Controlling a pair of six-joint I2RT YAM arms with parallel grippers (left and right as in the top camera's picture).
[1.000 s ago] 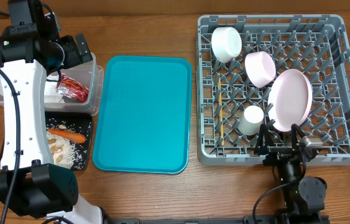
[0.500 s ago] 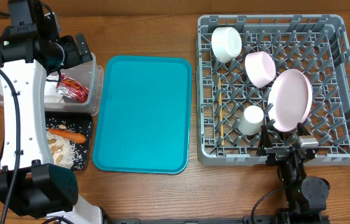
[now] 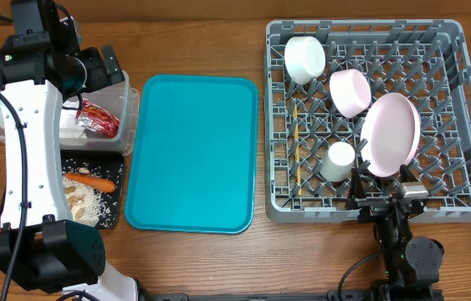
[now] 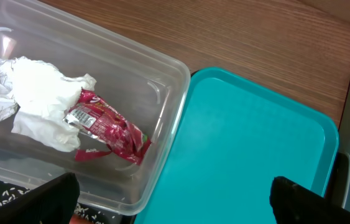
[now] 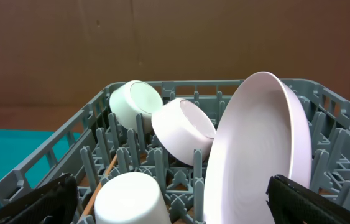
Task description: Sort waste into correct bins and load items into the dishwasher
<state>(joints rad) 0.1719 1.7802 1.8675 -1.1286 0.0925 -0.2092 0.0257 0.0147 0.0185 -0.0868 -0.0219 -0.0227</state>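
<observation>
The clear tub (image 3: 129,90) holds the white napkin (image 4: 38,99) and the red wrapper (image 4: 109,130). The black tray (image 3: 119,167) holds the carrot (image 3: 94,181), peanuts (image 3: 74,194) and rice (image 3: 93,205). The grey dish rack (image 3: 469,109) holds a white bowl (image 3: 304,58), a pink bowl (image 3: 350,90), the plate (image 3: 391,134), the cup (image 3: 336,160) and chopsticks (image 3: 300,150). My left gripper (image 4: 175,205) is open and empty above the tub's right edge. My right gripper (image 5: 175,199) is open and empty at the rack's front wall, facing the cup (image 5: 131,199) and plate (image 5: 255,149).
The teal tray (image 3: 191,150) lies bare between the bins and the rack. The left arm's white body (image 3: 30,142) hangs over the tub and black tray. The rack's far-right strip holds only upright pegs.
My right gripper has turned slightly. The left arm and all objects have not moved.
</observation>
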